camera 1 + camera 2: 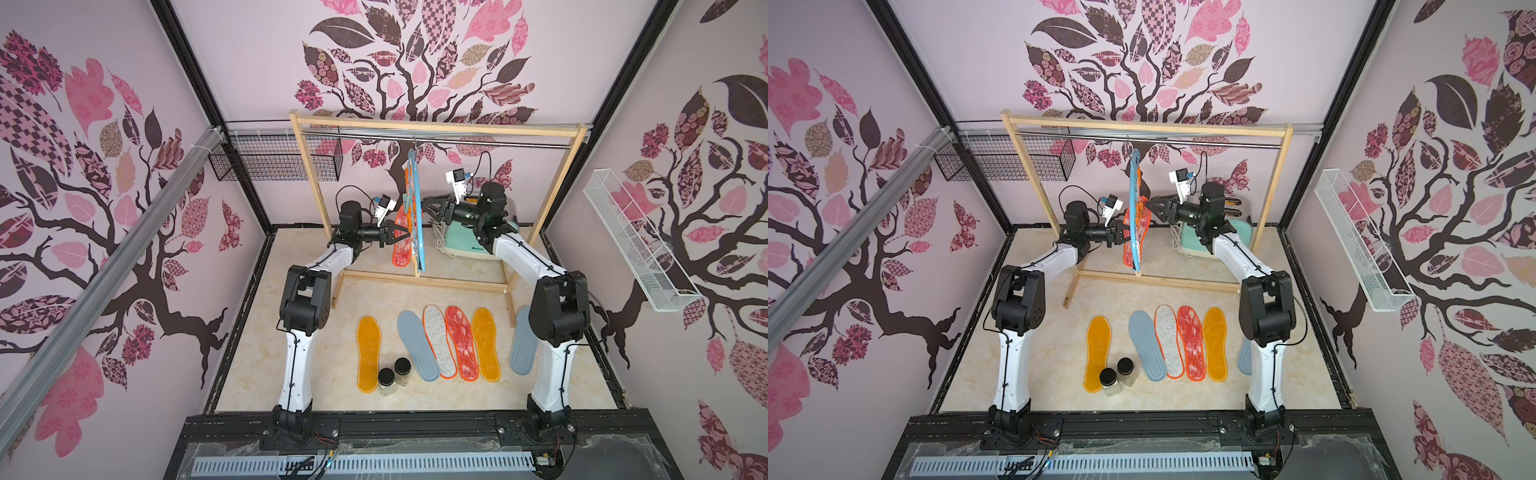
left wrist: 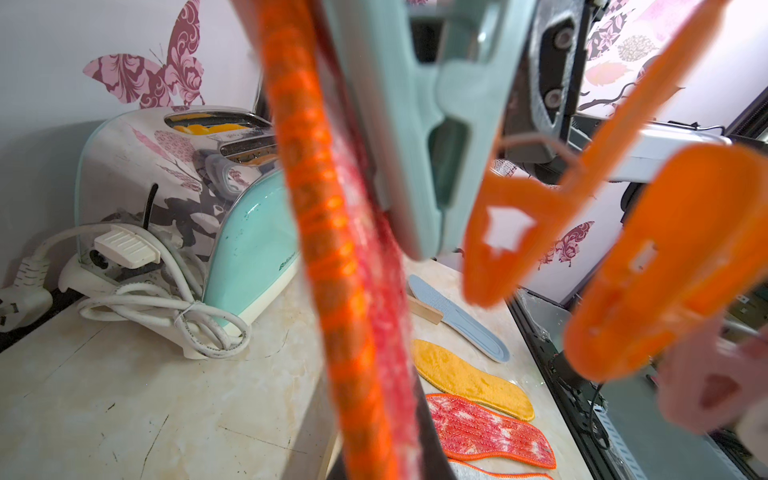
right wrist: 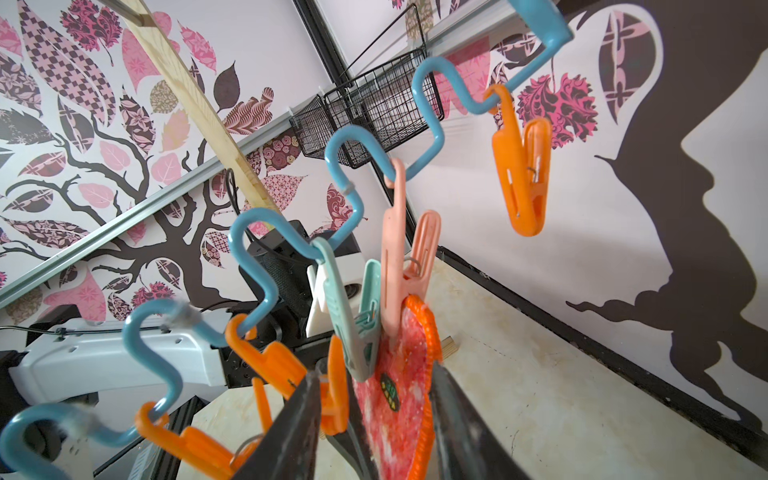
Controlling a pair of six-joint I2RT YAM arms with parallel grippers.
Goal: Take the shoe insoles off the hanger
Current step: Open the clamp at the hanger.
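Note:
The light blue hanger (image 1: pixel 417 216) (image 1: pixel 1133 216) hangs edge-on from the metal rail. One red-white mottled, orange-edged insole (image 1: pixel 400 245) (image 1: pixel 1143 232) (image 3: pixel 399 374) still hangs on it, its top in a pink clothespin (image 3: pixel 405 266). My left gripper (image 1: pixel 392 237) (image 1: pixel 1121 235) (image 2: pixel 386 465) is shut on this insole's edge (image 2: pixel 332 249). My right gripper (image 1: pixel 428 205) (image 1: pixel 1152 205) (image 3: pixel 374 432) is open on the hanger's other side, its fingers (image 3: pixel 291 436) astride the insole top and an orange clothespin (image 3: pixel 334 395). Several insoles (image 1: pixel 439 340) (image 1: pixel 1169 340) lie flat on the table.
The wooden frame (image 1: pixel 436 124) stands across the back of the table, with a mint toaster (image 1: pixel 469 245) and its coiled cord behind it. Two black-lidded jars (image 1: pixel 394 374) stand by the left yellow insole (image 1: pixel 368 353). Wire baskets (image 1: pixel 274 158) (image 1: pixel 636 241) hang on the walls.

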